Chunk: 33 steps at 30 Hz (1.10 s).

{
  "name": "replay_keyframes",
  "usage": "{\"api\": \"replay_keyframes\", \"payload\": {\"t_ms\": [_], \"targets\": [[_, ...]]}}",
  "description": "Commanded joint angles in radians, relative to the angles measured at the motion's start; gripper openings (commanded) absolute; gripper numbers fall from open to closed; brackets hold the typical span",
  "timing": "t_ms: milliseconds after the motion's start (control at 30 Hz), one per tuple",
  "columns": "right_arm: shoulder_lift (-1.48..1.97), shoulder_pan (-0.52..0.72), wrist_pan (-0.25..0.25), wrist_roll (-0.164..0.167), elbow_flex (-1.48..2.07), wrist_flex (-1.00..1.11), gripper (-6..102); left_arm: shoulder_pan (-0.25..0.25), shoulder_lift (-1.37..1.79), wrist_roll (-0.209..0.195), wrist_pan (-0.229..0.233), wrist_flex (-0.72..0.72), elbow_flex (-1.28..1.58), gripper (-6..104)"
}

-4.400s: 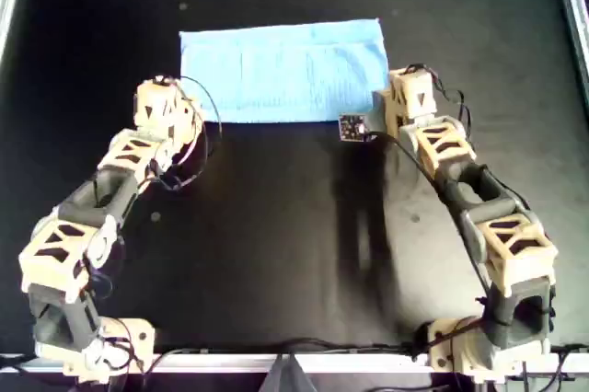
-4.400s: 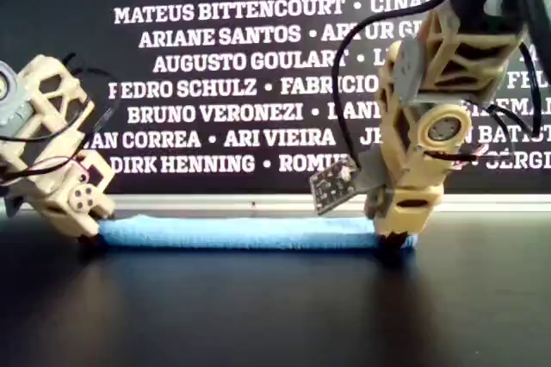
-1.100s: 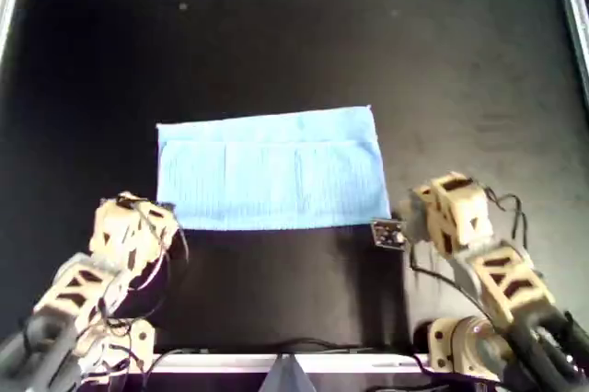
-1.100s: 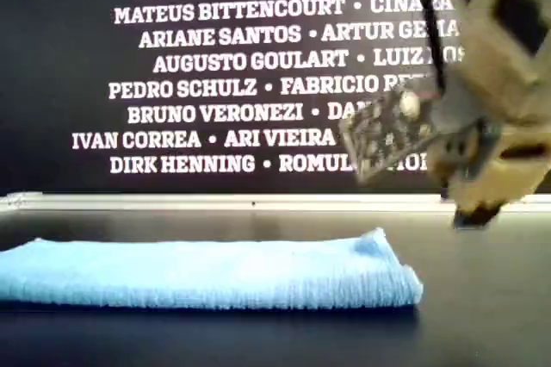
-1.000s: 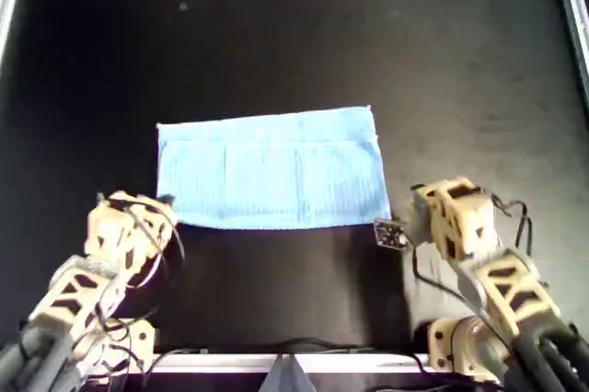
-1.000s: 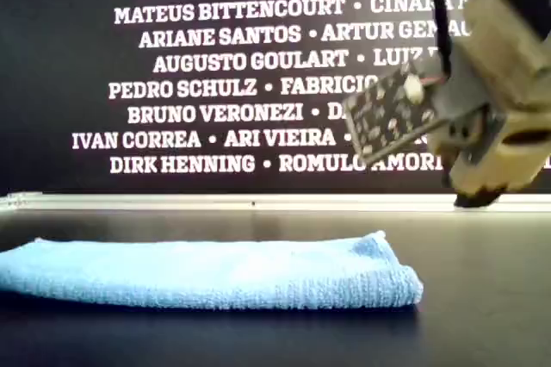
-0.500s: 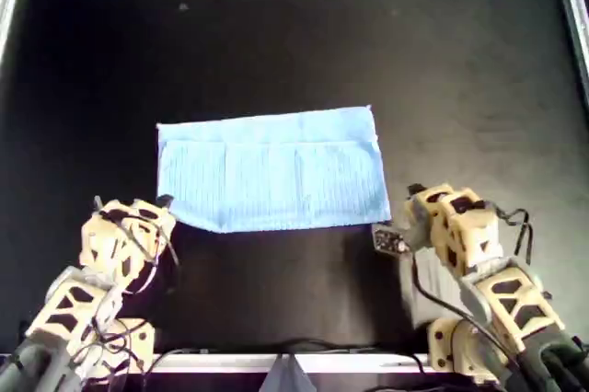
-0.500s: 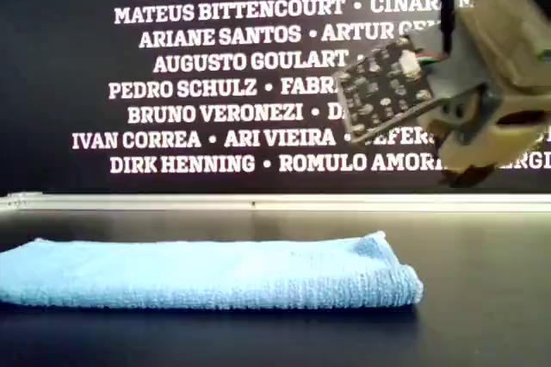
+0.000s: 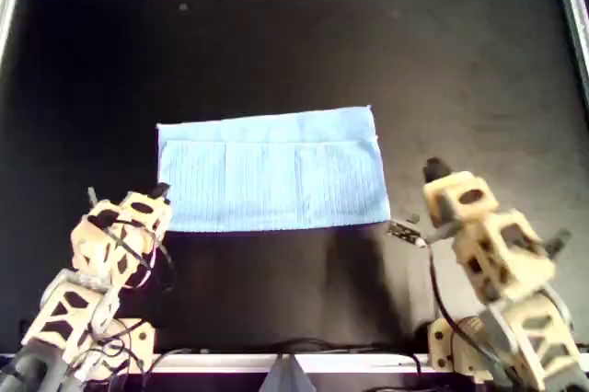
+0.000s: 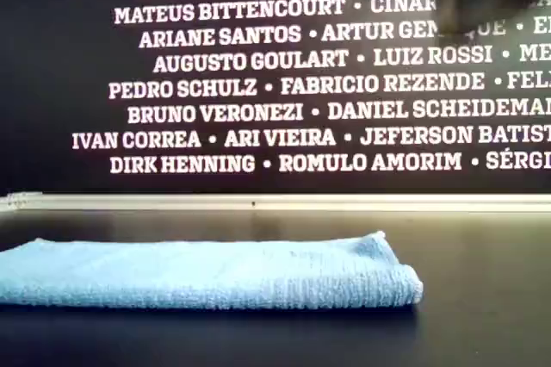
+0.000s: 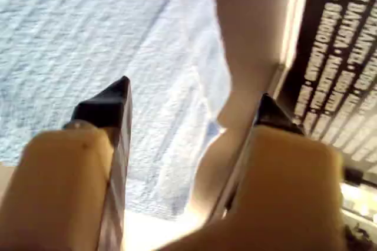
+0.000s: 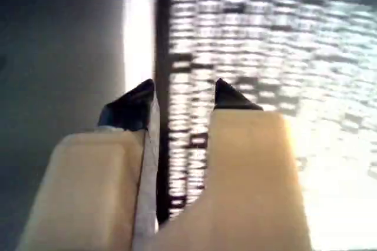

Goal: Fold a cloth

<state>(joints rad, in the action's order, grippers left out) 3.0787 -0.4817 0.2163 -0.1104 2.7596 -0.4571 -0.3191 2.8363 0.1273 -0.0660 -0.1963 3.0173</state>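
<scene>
Cloth (image 9: 271,171) lies flat, long axis across the overhead view; left gripper (image 9: 124,199), jaws apart, is nearest; right gripper (image 12: 179,101) looks slightly parted, empty.

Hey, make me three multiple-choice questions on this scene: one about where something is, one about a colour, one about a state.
1. Where does the thin light blue fabric cloth lie in the overhead view?
A. near the middle of the black table
B. against the top rail
C. draped over an arm

2. What colour is the lettering on the back wall in the exterior view?
A. yellow
B. white
C. red

3. What is the left pincer doing?
A. clamped on the cloth
B. open with nothing between its fingers
C. pressed flat on the table

Answers: 1 A, the cloth lies flat at mid-table, apart from both arms. 2 B, the names are white on black. 3 B, the left wrist view shows the tips spread wide with the cloth beyond them.
</scene>
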Motion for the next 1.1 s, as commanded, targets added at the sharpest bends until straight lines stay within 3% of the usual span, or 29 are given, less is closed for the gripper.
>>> {"api": "replay_keyframes", "payload": {"t_ms": [0,100,267,367,467,667,833,1067], "targets": [[0.02,0.009,-0.012,0.005,0.003,0.003,40,0.021,0.028,-0.005,0.006,0.003,-0.011,74],[-0.041,-0.005,-0.014,0.017,0.109,0.003,40,0.023,0.046,0.005,0.026,0.003,-0.029,74],[-0.164,-0.006,-0.014,0.13,0.158,0.003,40,0.061,0.173,0.008,0.183,0.003,-0.074,74],[-0.288,-0.006,-0.015,0.137,0.152,0.003,40,0.074,0.232,0.008,0.281,0.005,-0.08,74],[-0.417,-0.008,-0.018,0.135,0.11,0.003,45,0.074,0.241,0.008,0.331,0.005,-0.081,74],[-0.684,0.009,-0.129,0.132,-0.008,0.003,59,0.074,0.241,0.005,0.325,0.005,-0.077,74],[-0.762,0.006,-0.146,0.121,-0.087,0.011,62,0.066,0.241,0.008,0.321,0.005,-0.064,74],[-0.839,-0.006,-0.147,0.046,-0.155,0.026,62,0.061,0.241,0.008,0.321,0.005,-0.063,74]]}}
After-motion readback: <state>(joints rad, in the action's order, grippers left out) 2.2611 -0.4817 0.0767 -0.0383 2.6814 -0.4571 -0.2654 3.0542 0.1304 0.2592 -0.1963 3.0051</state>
